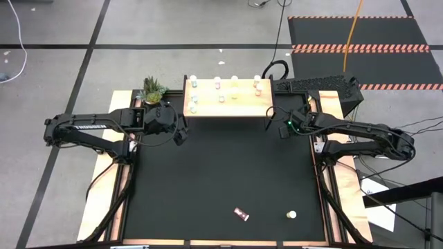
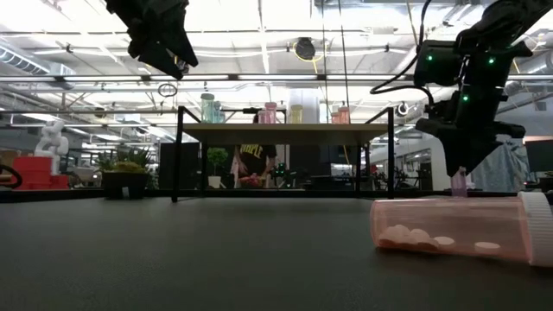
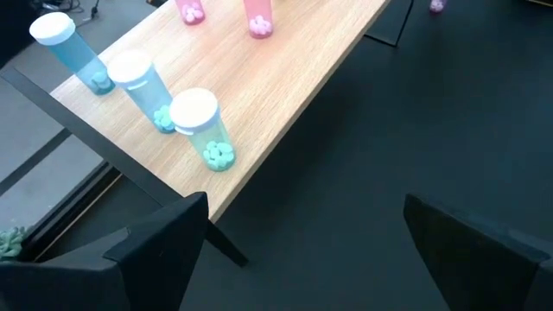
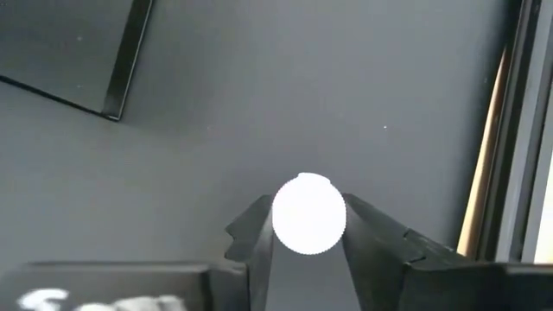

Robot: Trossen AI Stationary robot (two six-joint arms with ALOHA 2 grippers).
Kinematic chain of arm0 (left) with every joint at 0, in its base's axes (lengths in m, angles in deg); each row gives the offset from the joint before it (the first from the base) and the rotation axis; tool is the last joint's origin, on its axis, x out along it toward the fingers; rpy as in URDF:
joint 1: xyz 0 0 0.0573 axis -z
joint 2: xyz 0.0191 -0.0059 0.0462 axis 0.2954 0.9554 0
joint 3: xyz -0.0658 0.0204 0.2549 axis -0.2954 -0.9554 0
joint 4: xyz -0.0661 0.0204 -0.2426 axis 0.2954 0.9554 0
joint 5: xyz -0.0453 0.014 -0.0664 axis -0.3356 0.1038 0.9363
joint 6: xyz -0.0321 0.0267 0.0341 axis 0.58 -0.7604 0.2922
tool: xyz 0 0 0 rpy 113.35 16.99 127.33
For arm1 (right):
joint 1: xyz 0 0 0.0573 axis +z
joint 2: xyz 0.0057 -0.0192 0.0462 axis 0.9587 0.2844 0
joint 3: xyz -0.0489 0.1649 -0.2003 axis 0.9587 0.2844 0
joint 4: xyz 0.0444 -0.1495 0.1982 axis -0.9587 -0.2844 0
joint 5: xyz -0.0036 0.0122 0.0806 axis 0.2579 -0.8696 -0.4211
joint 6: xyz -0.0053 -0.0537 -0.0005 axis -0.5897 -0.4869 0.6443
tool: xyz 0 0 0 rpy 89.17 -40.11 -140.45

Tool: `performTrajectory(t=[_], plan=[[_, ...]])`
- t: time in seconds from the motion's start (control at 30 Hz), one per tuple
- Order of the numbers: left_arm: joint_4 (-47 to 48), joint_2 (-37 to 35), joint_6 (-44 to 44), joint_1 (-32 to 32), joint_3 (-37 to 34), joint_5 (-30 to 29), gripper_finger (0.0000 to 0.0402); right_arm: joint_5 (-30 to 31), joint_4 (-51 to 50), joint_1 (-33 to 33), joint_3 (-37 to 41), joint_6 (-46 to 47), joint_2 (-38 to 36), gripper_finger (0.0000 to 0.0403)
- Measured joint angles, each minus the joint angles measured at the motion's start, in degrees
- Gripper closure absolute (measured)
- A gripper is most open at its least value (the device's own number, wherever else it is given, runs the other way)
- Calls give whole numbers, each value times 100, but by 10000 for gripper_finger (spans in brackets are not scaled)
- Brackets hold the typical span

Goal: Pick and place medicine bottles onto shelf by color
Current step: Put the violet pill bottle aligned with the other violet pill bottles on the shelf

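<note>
Spanning the table's far edge, the shelf [image 1: 228,97] carries upright medicine bottles [image 1: 221,99] and sits between the two claws. Left gripper [image 1: 178,135] hangs off the shelf's left end, fingers spread wide, empty; three blue-green bottles [image 3: 206,131] stand on the corner just ahead of it. Right gripper [image 4: 308,250] hovers off the shelf's right end, pinching a white-capped bottle [image 4: 309,214]. Black mat [image 1: 221,180] below. Two bottles lie well apart from both claws at the near edge: a pink bottle [image 2: 458,229] on its side, and a white-capped one [image 1: 241,214].
</note>
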State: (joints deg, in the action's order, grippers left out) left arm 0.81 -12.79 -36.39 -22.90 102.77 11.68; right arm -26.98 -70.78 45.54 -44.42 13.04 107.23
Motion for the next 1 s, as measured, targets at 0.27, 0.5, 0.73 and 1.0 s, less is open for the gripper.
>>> performTrajectory(t=[0.27, 0.5, 0.73, 1.0], plan=[[-2, 0, -40, 0, 2, 4, 11, -779, -84, 266, -157, 94, -206, 286], [-5, 0, -286, 0, 2, 7, 11, -743, -488, 1012, -1143, 131, -179, 294], [-11, 0, -360, 0, 2, 7, 11, -741, -488, 1897, -2303, 157, 602, 296], [-9, 0, -382, 0, 2, 78, 11, -731, -446, 2319, -4298, -883, 2494, 296]])
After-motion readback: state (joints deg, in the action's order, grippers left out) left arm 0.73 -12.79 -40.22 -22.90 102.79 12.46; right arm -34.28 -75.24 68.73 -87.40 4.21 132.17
